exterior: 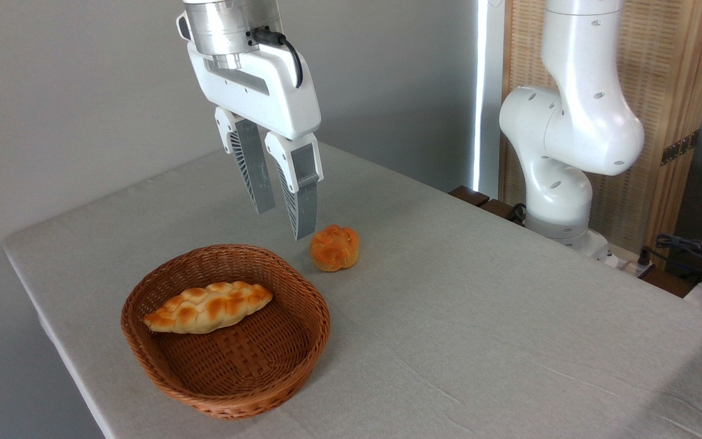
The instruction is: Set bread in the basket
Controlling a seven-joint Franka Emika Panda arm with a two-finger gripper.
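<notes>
The tool (284, 222) hung above the bench (479, 317) with its two ribbed grey fingers (253, 167) pointing down and spread wide apart, a wide gap showing between them and nothing held in that gap. Its tips stood clear of the cloth, above the far rim of the basket and just to the left of the bun in the picture. A black cable ran from the silver wrist collar down the side of the white tool body.

The bun (334, 247), small, round and orange-golden with a lobed, knotted top, sat on the bench outside the basket, just beside its far right rim but not touching the wicker as far as could be seen. It rested upright on the grey cloth.

The basket (293, 350), shallow, round and woven of brown wicker, stood near the front left corner of the bench. Inside it lay a braided loaf (208, 308), long and pale golden with pointed ends, stretched across the rear half of the basket floor with its left end against the inner wall. The rest of the basket floor was bare weave.

The robot arm (570, 128), white and jointed, rose from its base at the far right edge of the bench. Behind it stood a wooden panel (668, 91) with a woven face, and some cables (689, 250) lay at the right edge of the view. A plain grey wall filled the left background.
</notes>
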